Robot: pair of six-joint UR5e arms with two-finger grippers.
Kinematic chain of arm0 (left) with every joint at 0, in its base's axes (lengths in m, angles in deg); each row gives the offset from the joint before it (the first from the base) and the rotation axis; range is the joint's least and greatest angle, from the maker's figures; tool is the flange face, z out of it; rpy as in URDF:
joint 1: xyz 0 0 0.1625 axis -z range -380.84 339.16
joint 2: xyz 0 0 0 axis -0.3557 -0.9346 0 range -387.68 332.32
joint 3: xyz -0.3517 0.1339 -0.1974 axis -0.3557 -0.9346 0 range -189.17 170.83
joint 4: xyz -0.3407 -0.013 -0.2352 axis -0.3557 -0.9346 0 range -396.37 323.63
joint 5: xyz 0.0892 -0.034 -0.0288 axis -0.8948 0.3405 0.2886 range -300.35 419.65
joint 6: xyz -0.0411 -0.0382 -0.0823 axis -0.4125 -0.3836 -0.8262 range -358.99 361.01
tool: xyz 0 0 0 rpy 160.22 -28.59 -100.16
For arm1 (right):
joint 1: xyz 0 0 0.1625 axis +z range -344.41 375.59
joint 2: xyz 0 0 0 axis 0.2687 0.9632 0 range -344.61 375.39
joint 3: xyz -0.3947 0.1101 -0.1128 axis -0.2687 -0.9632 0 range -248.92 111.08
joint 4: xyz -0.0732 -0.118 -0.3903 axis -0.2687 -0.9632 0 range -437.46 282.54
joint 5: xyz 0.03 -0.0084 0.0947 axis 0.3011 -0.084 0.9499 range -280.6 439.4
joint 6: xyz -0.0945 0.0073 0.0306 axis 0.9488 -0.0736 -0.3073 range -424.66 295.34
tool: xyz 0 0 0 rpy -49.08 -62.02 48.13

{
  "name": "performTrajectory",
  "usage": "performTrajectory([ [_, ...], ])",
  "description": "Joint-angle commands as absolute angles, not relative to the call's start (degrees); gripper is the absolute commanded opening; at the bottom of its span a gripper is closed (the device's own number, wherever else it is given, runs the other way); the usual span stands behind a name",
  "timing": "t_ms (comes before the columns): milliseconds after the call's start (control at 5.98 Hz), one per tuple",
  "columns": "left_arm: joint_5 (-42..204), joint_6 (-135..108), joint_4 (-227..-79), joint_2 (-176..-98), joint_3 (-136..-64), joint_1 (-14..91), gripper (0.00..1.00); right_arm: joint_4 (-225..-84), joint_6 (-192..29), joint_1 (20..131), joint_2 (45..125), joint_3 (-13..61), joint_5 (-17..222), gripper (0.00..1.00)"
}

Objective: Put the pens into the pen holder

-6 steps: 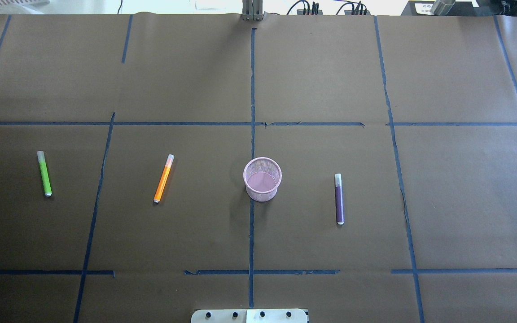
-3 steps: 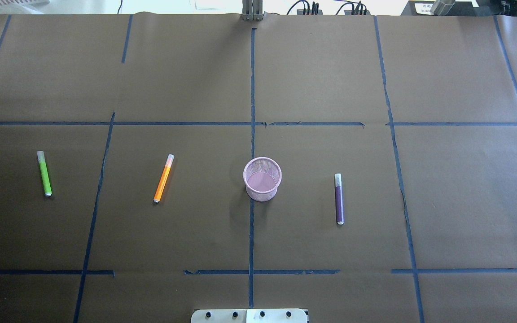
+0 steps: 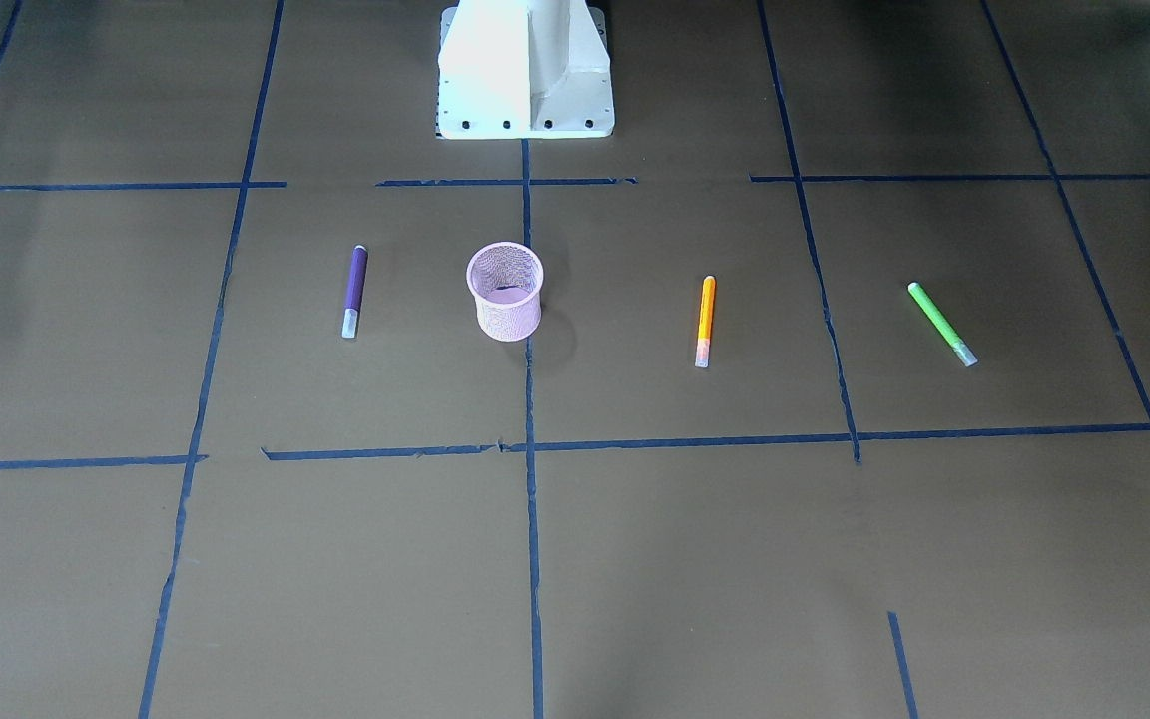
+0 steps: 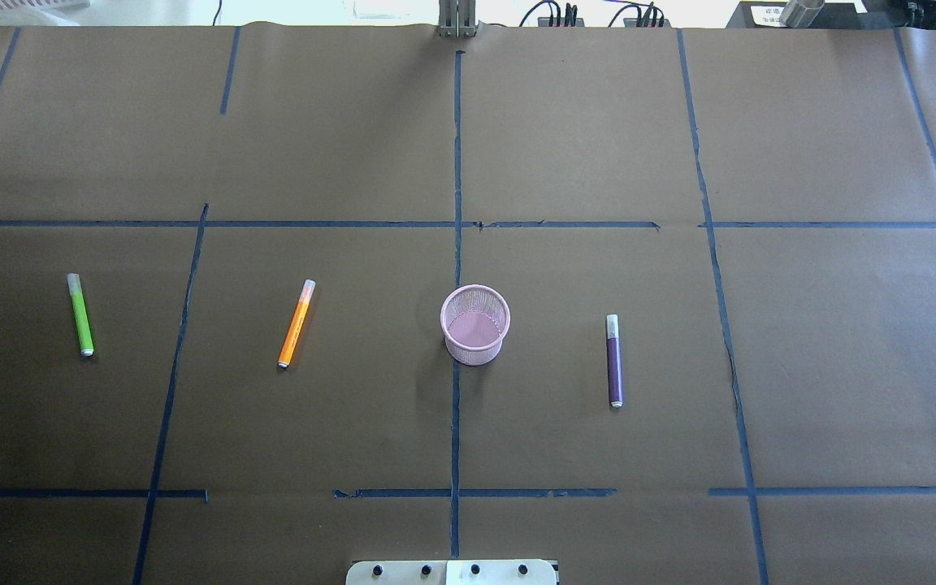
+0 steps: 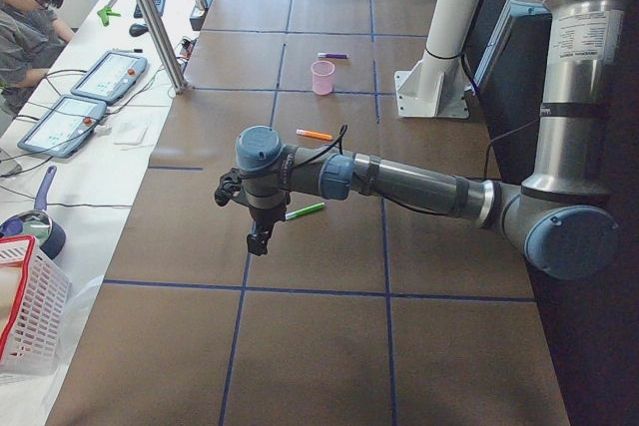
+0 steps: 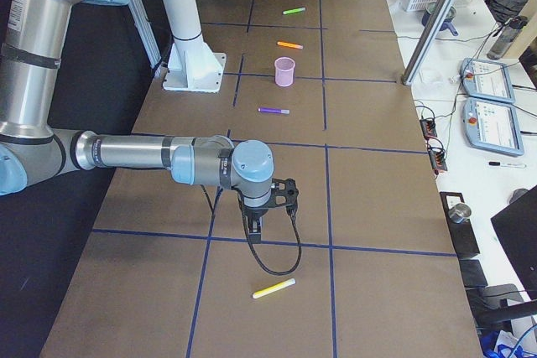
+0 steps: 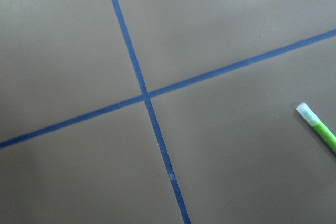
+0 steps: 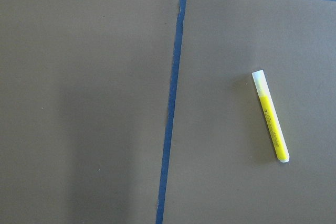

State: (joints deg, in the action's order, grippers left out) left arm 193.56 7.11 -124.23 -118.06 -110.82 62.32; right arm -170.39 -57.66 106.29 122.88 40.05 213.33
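You are at the start: the cup (image 4: pixel 475 323) is empty and every pen lies on the worktop (image 4: pixel 598 122). The green pen (image 5: pixel 305 211) sits beside your left end effector (image 5: pixel 258 238), on its cup side. The yellow pen (image 8: pixel 270 115) lies near your right end effector (image 6: pixel 256 228), away from the cup. How far either is open cannot be told. Next, centre one over its pen, jaws across the barrel.
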Motion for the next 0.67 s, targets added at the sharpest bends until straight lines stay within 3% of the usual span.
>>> performTrajectory([
  [0, 193.1, -15.3, -133.9, -118.0, -109.6, 55.0, 1.0, -170.0, -57.8, 106.3, 122.9, 40.1, 213.4, 1.0],
  [502, 184.1, -44.8, -153.2, -117.7, -103.8, 41.2, 1.0, -170.0, -57.8, 106.3, 123.0, 40.0, 213.4, 1.0],
])
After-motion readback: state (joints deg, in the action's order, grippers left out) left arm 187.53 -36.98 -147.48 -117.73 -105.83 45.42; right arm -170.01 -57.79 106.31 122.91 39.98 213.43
